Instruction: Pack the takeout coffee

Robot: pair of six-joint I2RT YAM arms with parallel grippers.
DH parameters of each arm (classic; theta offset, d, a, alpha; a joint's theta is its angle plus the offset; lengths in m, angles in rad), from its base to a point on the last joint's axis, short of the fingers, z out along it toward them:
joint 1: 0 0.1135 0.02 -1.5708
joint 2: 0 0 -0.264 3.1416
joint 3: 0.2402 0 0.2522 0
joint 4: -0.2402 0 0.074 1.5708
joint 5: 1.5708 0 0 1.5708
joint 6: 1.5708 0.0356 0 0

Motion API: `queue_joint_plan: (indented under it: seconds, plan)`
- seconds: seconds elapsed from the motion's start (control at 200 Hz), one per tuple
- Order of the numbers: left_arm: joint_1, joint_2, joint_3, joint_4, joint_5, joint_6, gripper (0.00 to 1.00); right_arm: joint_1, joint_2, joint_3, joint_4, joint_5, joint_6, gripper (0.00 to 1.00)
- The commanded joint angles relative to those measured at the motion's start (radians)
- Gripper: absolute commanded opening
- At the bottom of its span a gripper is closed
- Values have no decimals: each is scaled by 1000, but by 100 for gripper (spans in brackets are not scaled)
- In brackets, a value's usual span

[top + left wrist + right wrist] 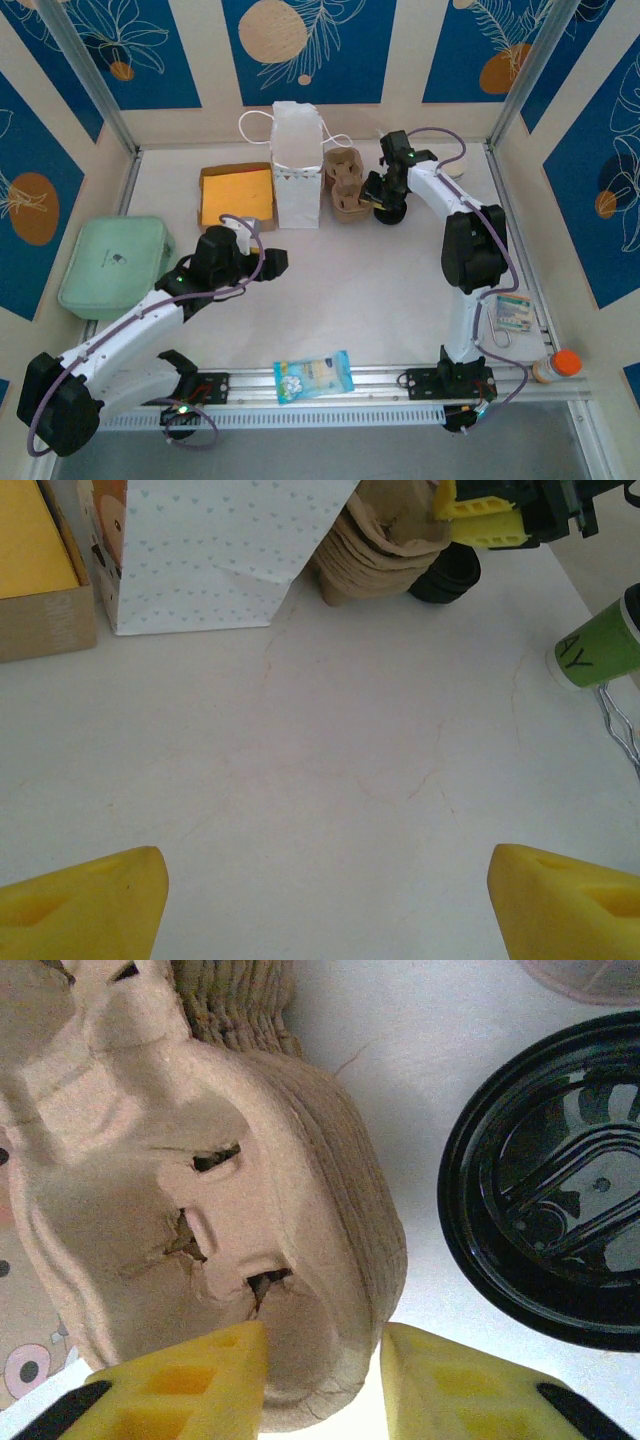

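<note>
A stack of brown pulp cup carriers stands right of the white paper bag. My right gripper straddles the near cup well's wall, one yellow finger inside and one outside, closing on it. A green-sided cup with a white rim, by its look the takeout coffee, pokes in at the right edge of the left wrist view, cut off by the frame. My left gripper hovers wide open over bare table, well short of the bag.
A round black lid lies just right of the carriers. An open box with a yellow inside sits left of the bag, a mint case far left. A snack packet, a card with a clip and a small bottle lie near the front.
</note>
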Motion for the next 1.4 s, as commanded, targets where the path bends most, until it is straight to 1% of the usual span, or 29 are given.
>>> queue_joint_plan:
  seconds: [0.0, 0.33, 0.63, 0.941, 1.151, 1.396]
  plan:
    - [16, 5, 5, 7, -2, 14, 83, 10, 18, 30, -16, -9, 0, 34]
    - [22, 7, 3, 7, -2, 15, 83, 10, 13, 17, -10, -19, 9, 25]
    - [26, 7, -2, 6, -1, 17, 83, 8, -29, -21, 9, -33, 25, 15]
    - [30, 5, -3, 7, -2, 15, 83, -20, -99, -78, 48, -111, 43, 5]
    - [32, 2, -2, 6, -1, 11, 83, -29, -145, -111, 68, -161, 51, 2]
    - [32, -4, -1, 4, -3, 12, 83, -36, -211, -167, 106, -211, 69, 0]
